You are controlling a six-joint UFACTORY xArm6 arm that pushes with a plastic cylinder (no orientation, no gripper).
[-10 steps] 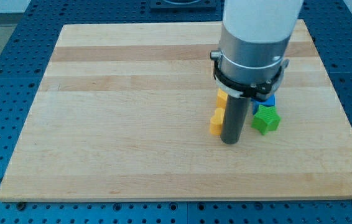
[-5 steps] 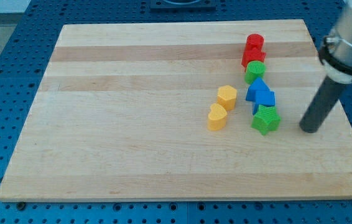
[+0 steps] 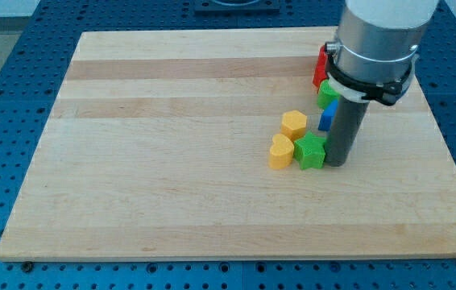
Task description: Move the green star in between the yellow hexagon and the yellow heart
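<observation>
One green star [image 3: 310, 151], newly beside yellows.

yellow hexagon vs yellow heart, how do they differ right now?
Shape: the yellow hexagon has flat sides and corners; the yellow heart has rounded lobes.
Place: the hexagon lies nearer the view's top; the heart lies below it, slightly to the view's left.
Neighbours: the green star sits right beside the heart's right side and below the hexagon, with my tip against the star's right.
Shared: both yellow, similar in size, flat on the board.
</observation>
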